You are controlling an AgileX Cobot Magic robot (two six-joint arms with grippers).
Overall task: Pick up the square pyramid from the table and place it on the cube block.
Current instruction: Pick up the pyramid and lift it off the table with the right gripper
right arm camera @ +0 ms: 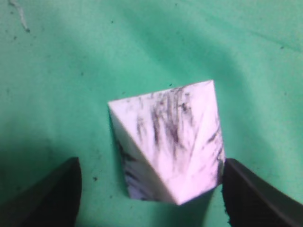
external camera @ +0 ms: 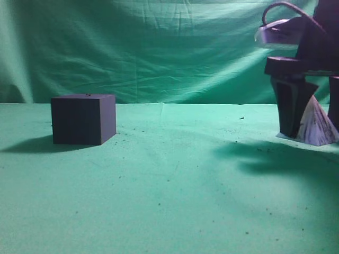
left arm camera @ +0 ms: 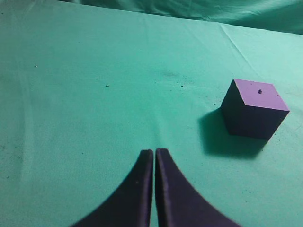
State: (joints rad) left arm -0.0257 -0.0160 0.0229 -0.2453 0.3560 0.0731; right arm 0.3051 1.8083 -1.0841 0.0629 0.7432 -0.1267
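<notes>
The square pyramid [external camera: 318,125], pale with dark streaks, stands on the green table [external camera: 169,185] at the far right. My right gripper [external camera: 312,124] is lowered around it; in the right wrist view the pyramid [right arm camera: 173,146] sits between the open fingers [right arm camera: 150,189], with the right finger at its edge and a gap on the left. The dark purple cube block [external camera: 83,119] stands on the table at the left. In the left wrist view the cube [left arm camera: 254,108] lies to the right, beyond my shut, empty left gripper [left arm camera: 154,153].
A wrinkled green backdrop curtain [external camera: 159,47] hangs behind the table. Green cloth stretches between cube and pyramid, dotted with small dark specks. The right arm casts a shadow [external camera: 275,156] on the cloth.
</notes>
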